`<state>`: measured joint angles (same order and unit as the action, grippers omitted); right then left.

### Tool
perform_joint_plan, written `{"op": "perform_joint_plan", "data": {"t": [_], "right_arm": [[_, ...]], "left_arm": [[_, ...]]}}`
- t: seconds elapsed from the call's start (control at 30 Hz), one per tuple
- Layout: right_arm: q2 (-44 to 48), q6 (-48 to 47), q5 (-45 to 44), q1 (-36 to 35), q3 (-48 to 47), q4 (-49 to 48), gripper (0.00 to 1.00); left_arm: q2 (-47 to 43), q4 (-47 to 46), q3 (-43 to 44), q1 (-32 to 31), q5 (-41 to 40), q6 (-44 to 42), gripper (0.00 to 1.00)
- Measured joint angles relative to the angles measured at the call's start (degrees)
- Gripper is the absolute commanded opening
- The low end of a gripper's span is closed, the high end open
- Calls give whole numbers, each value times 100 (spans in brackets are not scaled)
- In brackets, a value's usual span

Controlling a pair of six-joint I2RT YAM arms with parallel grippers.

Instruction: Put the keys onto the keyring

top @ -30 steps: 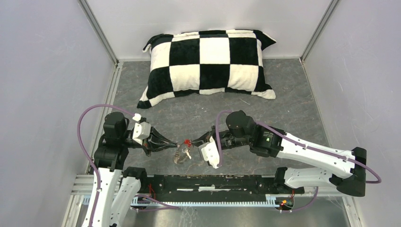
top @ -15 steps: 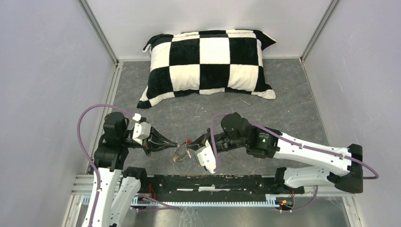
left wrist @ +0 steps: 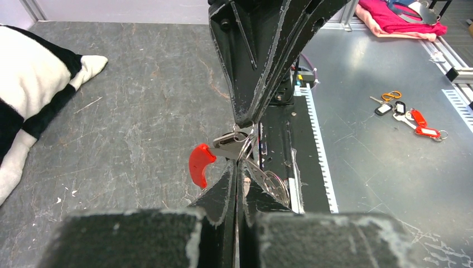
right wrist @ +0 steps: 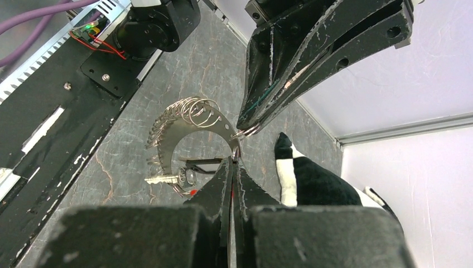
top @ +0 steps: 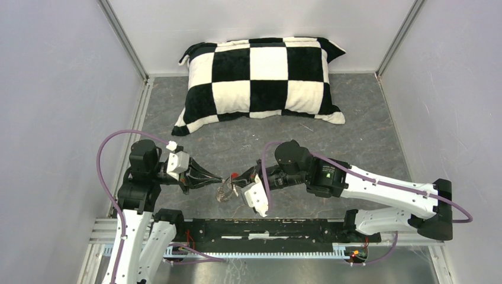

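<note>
1. Leftward goes the right arm compared with a second ago. Its wrist and white camera housing now sit closer to the left arm, and the gap between the two fingertips has narrowed. The left arm has hardly shifted.
2. The left gripper [top: 219,179] has its fingers pressed tight together. They pinch a small silvery loop of the keyring [top: 226,190] at the very tips.
3. The right gripper [top: 237,178] is likewise squeezed closed, tip to tip with the left one. In its wrist view its fingers clamp the small ring of the keys.
4. The keyring hangs between and just below the two meeting tips. It is over the grey table [top: 355,118], near the black rail [top: 266,228] at the near edge. Its coiled loops fan out along the band, and the red sleeve [left wrist: 199,165] juts out beside the right fingertips.
5. One key [right wrist: 160,180] dangles from the right gripper's fingertips with its silvery blade lying roughly level. I cannot make out a second key for certain.
6. A checkered pillow [top: 260,77] lies at the far end of the table, well apart from the arms.
</note>
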<state>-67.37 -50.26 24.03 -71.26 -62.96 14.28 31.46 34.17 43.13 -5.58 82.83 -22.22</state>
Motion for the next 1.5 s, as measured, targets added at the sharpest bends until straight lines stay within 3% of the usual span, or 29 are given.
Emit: {"op": "perform_joint_plan", "data": {"t": [1.5], "right_arm": [[-251, 170, -155, -74, -175, -273, 0]], "left_arm": [[-39, 0, 0, 0, -319, 0, 2]]}}
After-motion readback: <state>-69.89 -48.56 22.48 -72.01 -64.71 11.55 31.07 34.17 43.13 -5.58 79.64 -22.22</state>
